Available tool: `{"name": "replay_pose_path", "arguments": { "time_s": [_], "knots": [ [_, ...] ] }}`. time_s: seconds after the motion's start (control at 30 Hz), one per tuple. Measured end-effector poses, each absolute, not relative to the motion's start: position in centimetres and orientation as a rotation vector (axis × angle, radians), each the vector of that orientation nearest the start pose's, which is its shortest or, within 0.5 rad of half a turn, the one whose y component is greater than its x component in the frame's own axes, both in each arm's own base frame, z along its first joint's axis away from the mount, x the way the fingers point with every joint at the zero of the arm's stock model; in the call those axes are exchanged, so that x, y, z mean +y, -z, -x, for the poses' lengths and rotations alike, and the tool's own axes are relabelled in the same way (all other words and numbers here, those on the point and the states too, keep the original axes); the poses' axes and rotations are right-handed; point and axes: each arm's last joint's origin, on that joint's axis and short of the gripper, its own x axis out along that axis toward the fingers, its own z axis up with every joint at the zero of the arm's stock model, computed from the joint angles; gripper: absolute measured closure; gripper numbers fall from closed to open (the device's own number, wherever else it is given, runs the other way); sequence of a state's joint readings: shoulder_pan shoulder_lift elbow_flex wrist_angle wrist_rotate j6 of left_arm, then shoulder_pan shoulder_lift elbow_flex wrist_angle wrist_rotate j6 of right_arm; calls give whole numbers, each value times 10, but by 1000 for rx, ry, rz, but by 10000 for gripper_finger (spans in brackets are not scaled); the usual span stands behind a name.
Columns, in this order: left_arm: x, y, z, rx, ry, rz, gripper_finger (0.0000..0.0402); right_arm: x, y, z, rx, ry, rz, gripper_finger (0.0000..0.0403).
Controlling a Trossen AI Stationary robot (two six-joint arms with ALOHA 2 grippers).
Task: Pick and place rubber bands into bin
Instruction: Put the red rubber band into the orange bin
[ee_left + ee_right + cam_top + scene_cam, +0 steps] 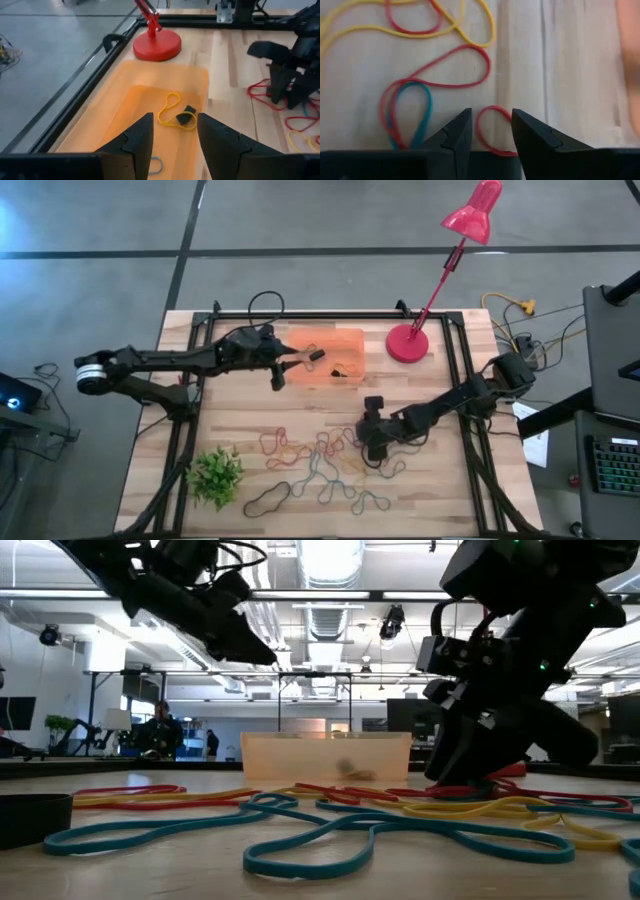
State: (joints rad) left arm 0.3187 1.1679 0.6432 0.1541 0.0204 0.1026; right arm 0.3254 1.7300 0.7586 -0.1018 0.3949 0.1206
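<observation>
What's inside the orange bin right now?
Inside the bin lie a yellow rubber band and a small black block. A bluish loop peeks out below the left gripper, whose open fingers cover part of the floor.

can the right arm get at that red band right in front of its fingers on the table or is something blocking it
Probably yes. The right gripper hangs low over the table with its jaws apart, and the red rubber band lies flat between its fingertips with nothing on top. The left gripper is away over the bin.
</observation>
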Motion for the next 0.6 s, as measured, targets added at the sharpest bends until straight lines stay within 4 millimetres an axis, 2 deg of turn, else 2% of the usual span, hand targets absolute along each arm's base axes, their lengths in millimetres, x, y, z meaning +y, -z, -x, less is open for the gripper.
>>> {"name": "replay_pose_path", "arguments": {
  "time_s": [0.17,0.37,0.6],
  "knots": [
    [74,-246,-227,347,-281,-2,264,78,-112,-282,1020,156,272,306],
    [69,-246,-222,326,-271,18,264,74,-111,-281,1039,170,277,382],
    [65,-242,-215,324,-266,22,264,75,-112,-281,1036,164,277,395]
  ]
}}
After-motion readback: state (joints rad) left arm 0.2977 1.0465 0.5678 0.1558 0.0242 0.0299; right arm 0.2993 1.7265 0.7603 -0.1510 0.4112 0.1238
